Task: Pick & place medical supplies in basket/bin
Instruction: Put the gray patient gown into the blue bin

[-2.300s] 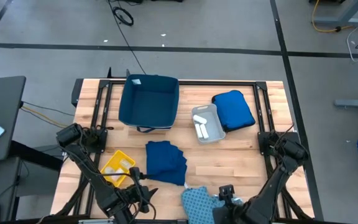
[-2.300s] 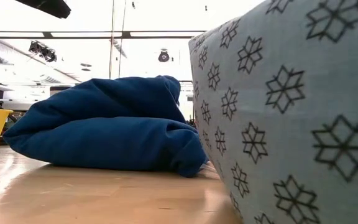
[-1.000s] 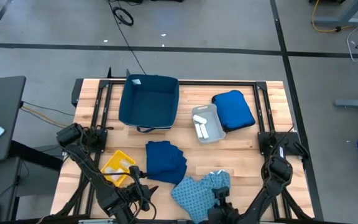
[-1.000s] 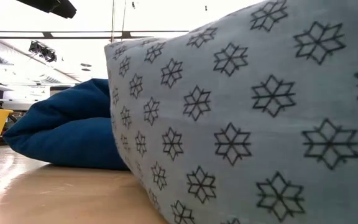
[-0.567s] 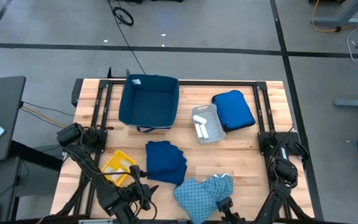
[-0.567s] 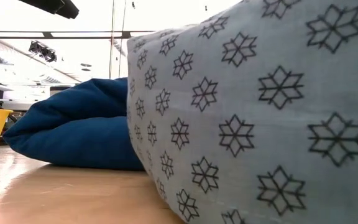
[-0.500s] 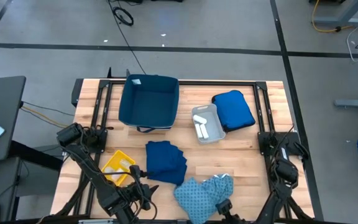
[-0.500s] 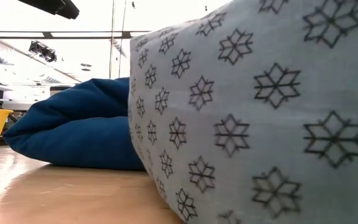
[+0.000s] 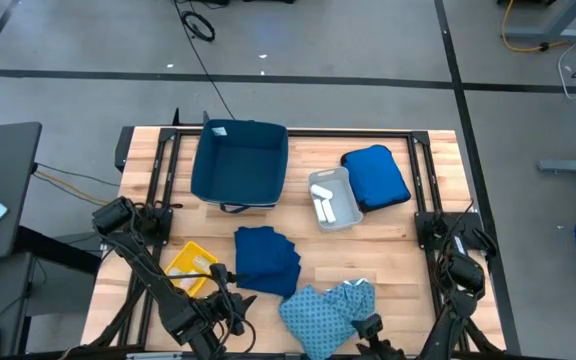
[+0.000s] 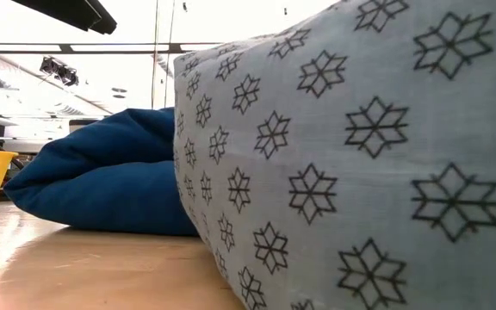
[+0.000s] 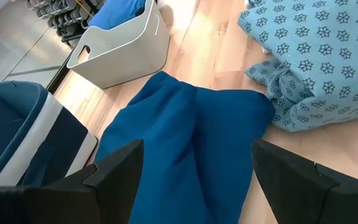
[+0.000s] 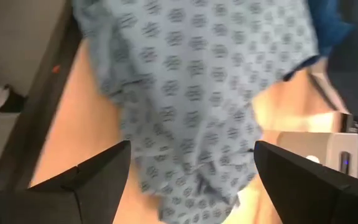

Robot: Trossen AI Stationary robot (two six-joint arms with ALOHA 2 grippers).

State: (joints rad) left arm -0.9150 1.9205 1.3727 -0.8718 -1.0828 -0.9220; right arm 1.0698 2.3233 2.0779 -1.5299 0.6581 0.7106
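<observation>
Here, right gripper [image 9: 371, 327] spread wide over light blue patterned garment [image 9: 325, 309] at the table's near edge, beside navy garment [image 9: 266, 259], left gripper [image 9: 220, 296] likewise spread, navy bin [image 9: 239, 160] well apart

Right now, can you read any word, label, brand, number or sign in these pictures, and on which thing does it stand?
No readable text in any view.
light blue patterned garment: only a repeated star-like print, no letters.
navy bin: a pale tag on its rim, too small to read.
grey tray, yellow tray, navy garment: no markings visible.
</observation>
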